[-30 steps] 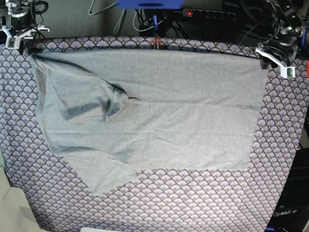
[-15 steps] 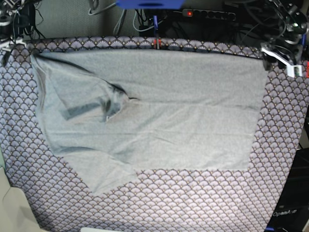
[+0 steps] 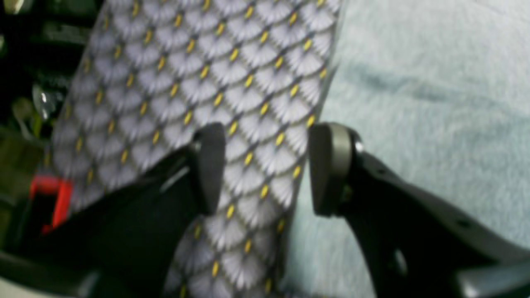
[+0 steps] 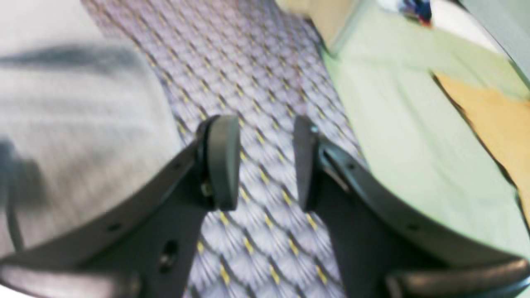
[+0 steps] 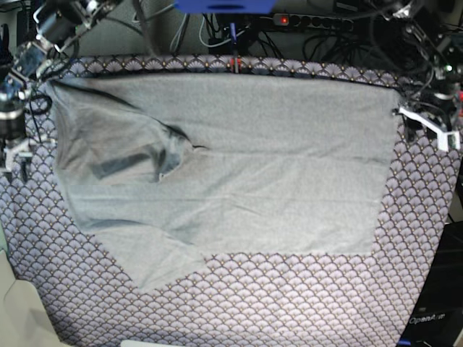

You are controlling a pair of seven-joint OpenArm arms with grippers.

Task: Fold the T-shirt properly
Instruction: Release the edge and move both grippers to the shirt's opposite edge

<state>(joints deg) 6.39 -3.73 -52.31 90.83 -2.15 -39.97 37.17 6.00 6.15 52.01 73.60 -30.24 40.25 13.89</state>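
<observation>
The light grey T-shirt [image 5: 246,166] lies spread on the patterned tablecloth [image 5: 289,296], with a sleeve folded over at the left and a flap sticking out at the front left. My left gripper [image 5: 428,127] is open and empty beside the shirt's right edge. In the left wrist view the left gripper [image 3: 269,169] hangs over the tablecloth [image 3: 207,62], with the shirt [image 3: 414,103] just to the right. My right gripper [image 5: 14,155] is open and empty at the shirt's left edge. In the right wrist view the right gripper [image 4: 265,163] is over the tablecloth [image 4: 248,82], with the shirt [image 4: 62,124] to the left.
A power strip [image 5: 311,22] and cables run behind the table's back edge. A red clip [image 5: 235,65] sits on that edge. The table's left edge drops to a green floor [image 4: 393,103]. A red part [image 3: 54,194] lies beyond the right edge.
Both arms have moved from the far corners toward the front along the shirt's side edges. The shirt has not moved.
</observation>
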